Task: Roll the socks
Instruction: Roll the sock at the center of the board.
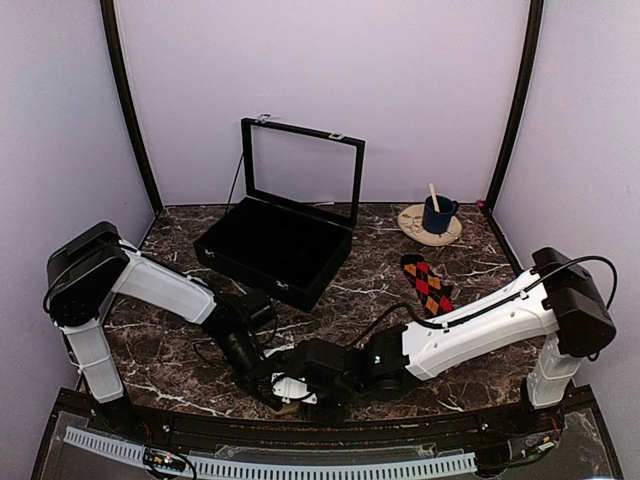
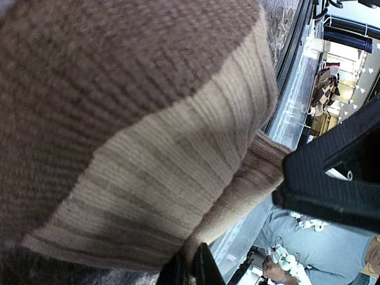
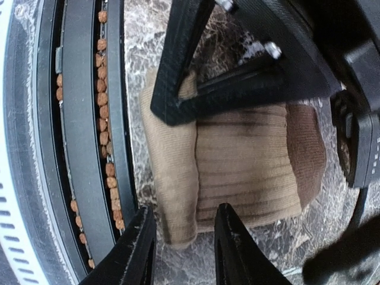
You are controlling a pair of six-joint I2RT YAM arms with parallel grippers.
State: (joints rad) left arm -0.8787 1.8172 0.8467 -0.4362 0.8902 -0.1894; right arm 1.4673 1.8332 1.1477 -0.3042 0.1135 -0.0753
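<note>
left arm (image 1: 160, 285): we reach it low toward the near edge
left gripper (image 2: 190, 268): we pinch it shut on the sock (image 3: 249, 160)
right arm (image 1: 480, 325): we stretch it low, leftward
right gripper (image 3: 184, 249): jaws apart

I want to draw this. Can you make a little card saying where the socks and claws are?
tan sock: near edge of the table, under both claws
argyle sock: lying alone further right, untouched
left claw: shut on the tan sock's edge
right claw: open, over the tan sock
black box: lid up, farther back
</note>
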